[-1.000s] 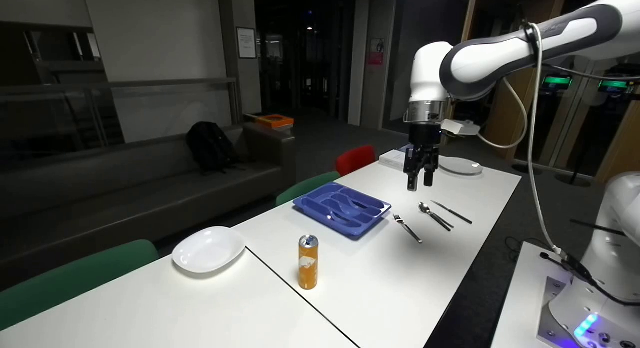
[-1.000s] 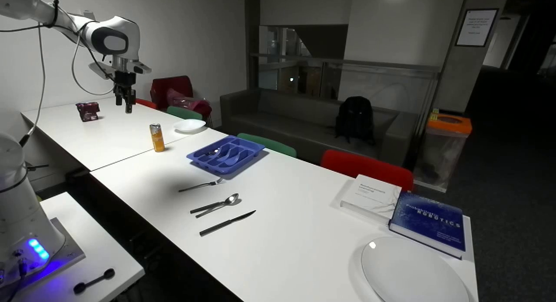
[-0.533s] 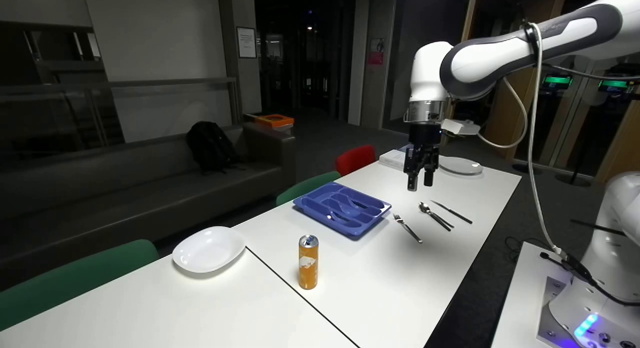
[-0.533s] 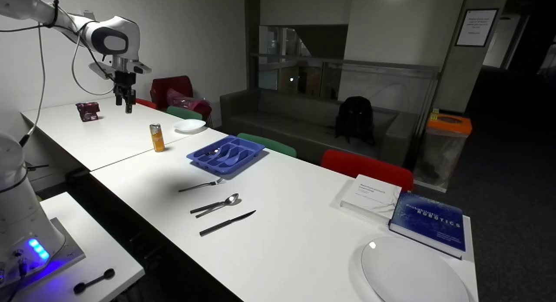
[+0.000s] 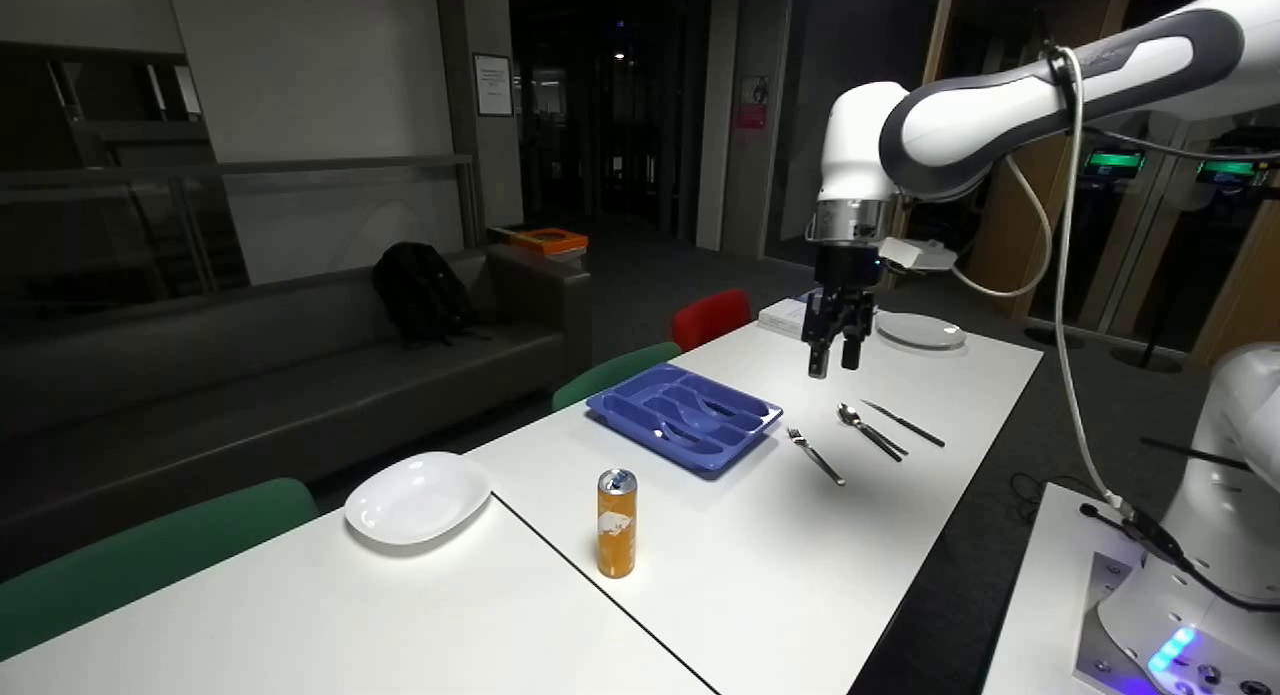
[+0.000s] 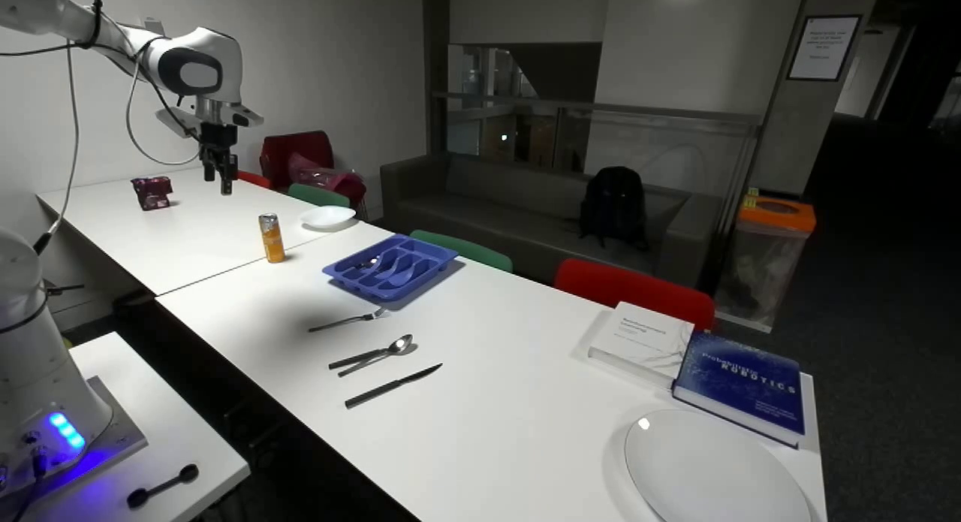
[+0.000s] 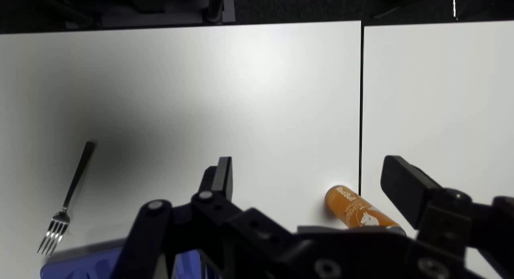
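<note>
One can [image 7: 359, 209] (label [image 7: 350, 199] legible only in wrist view) stands, the claw [image 5: 834, 361] spread wide.

On the table [image 6: 510, 402], the fork [image 7: 69, 196] lies between tray [image 5: 652, 415] and spoon [image 6: 381, 351]

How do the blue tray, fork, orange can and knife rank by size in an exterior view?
By visible area:
1. Blue tray
2. Orange can
3. Fork and knife, thin and too alike to rank.
</note>
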`<state>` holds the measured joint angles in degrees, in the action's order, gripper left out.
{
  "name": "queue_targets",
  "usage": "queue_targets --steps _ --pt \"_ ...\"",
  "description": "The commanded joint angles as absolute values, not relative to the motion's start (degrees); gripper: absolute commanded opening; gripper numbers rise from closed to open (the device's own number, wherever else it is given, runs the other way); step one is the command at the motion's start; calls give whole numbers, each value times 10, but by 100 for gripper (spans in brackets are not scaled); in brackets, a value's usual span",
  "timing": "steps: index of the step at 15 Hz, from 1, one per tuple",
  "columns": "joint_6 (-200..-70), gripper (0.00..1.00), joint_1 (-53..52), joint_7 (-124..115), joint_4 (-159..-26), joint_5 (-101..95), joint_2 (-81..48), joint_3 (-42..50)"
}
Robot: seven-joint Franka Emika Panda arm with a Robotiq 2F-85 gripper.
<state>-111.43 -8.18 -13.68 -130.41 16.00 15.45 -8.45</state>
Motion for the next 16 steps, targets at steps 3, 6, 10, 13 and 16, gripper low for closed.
queue_targets --steps 3,6,10,13,16 --pt "-1238 100 -43 -108 -1317 161 135 -46" --pt "-1270 100 -17 -88 -1311 167 102 -10" --pt "-1310 100 12 -67 -1291 195 34 32" --pt "-1322 100 25 -49 -1293 218 3 47" --pt "-1319 100 41 -22 -1306 229 -11 58"
